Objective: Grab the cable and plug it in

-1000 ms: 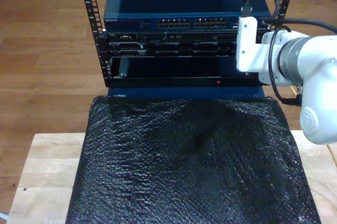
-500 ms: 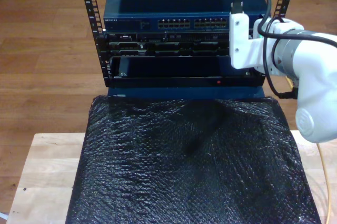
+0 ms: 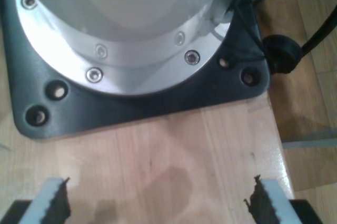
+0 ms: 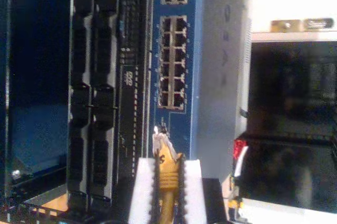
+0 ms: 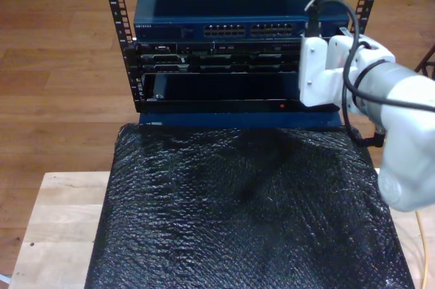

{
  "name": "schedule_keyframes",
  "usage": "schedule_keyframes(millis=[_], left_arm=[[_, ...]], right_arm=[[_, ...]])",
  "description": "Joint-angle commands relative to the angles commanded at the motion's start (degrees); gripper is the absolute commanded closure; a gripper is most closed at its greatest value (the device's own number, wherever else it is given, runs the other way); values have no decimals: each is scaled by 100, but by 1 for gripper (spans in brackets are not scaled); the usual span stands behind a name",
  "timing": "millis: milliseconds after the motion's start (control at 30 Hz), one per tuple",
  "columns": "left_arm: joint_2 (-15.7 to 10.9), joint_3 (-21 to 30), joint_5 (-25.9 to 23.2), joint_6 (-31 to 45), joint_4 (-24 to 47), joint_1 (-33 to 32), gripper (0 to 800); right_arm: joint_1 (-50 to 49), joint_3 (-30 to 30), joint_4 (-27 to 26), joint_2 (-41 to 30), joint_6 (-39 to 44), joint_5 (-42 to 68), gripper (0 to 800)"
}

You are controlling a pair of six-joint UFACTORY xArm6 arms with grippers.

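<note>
From the exterior view, a white arm (image 5: 401,126) reaches in from about three o'clock, its wrist block hanging in front of the rack (image 5: 224,64) near the exterior view's right. The blue network switch (image 5: 231,13) sits on top of the rack, its rows of ports facing the black bubbled mat (image 5: 245,214) that covers the wooden worktop (image 5: 58,228). A thin yellow line, the cable (image 5: 427,248), runs down at roughly five o'clock near the edge of that worktop.

In the first wrist view, my first tool (image 3: 158,203) is spread wide, its two serrated fingertips (image 3: 55,203) well apart with nothing between them. It hangs over bare wood, facing the round metal base (image 3: 126,39) of an arm bolted to a dark plate (image 3: 152,103).

In the second wrist view, my second tool (image 4: 167,182) is clenched on the yellow-orange cable (image 4: 167,192), white pads on either side of it. The clear plug (image 4: 162,142) sticks out ahead of the pads, close to the blue face of the switch (image 4: 195,76), just beside the end of a block of ports (image 4: 172,63) but not inside any of them. Dark rack modules (image 4: 97,92) lie alongside.
</note>
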Motion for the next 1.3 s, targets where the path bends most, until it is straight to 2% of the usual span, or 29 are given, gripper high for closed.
schedule_keyframes(millis=[533, 900, 1033, 1300], left_arm=[[0, 0, 0, 0, 0, 0, 0], [0, 0, 0, 0, 0, 0, 0], [0, 0, 0, 0, 0, 0, 0], [0, 0, 0, 0, 0, 0, 0]], right_arm=[[-26, -158, 53, 914, 35, -1187, 800], [-9, -765, 79, 1802, 35, -1811, 800], [70, -985, 343, 2154, 0, -2365, 800], [545, -1556, 941, 2954, -97, -2760, 800]])
